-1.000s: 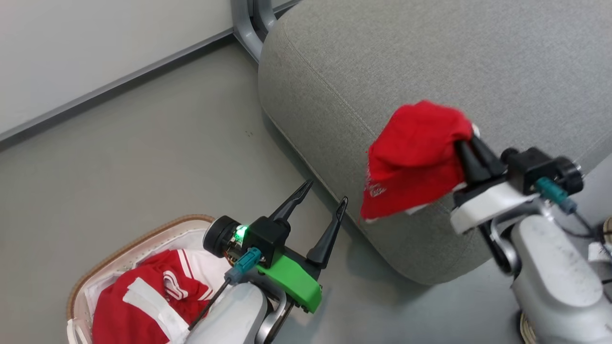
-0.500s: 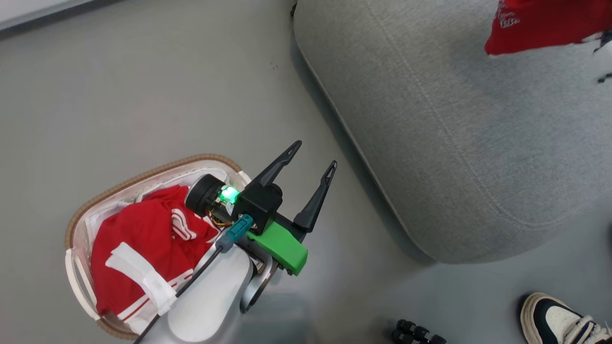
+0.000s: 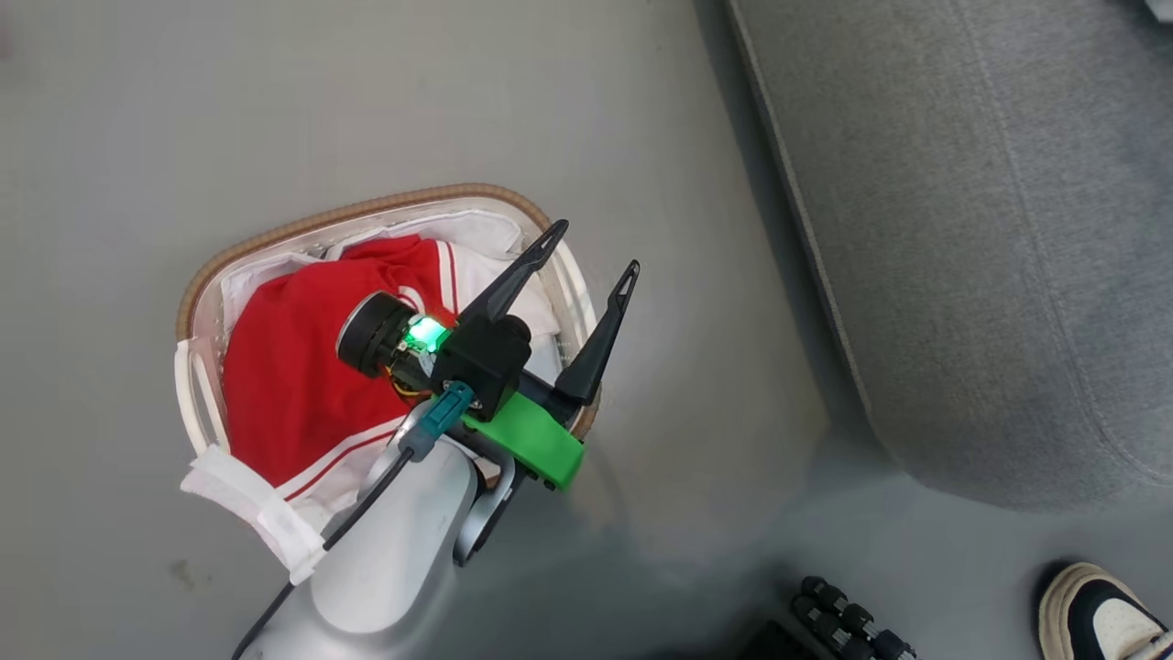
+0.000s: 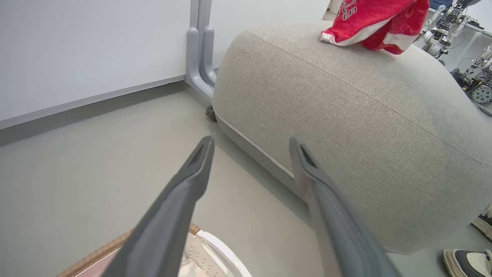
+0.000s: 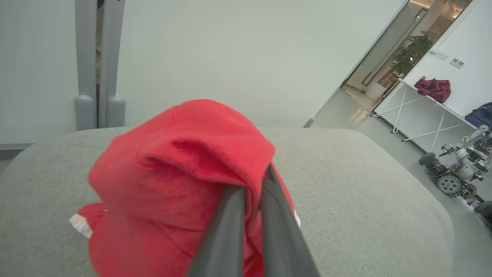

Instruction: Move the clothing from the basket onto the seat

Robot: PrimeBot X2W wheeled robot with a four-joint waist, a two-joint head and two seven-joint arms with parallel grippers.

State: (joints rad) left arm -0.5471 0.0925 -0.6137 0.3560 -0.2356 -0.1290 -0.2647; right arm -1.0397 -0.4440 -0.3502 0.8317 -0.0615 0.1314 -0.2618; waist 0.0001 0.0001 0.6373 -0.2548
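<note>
A: Where is the left gripper, and how are its fingers?
B: In the middle of the head view, above the right rim of the basket. Its two dark fingers stand wide apart, with nothing between them.
A: And the right gripper?
B: In its own wrist view the fingers rise from the bottom centre, pressed together on a red garment — the fabric bunches over the tips and hangs to the lower left.
A: Where is that garment against the seat?
B: Over the grey cushion. In the left wrist view it is at the upper right, at the top of the cushion; whether it touches, I cannot tell.
A: And the basket?
B: Centre-left of the head view, on the grey floor, apart from the seat at the right. More clothing, red with white panels, lies inside.
A: Anything else?
B: One shoe — in the lower right corner.
</note>
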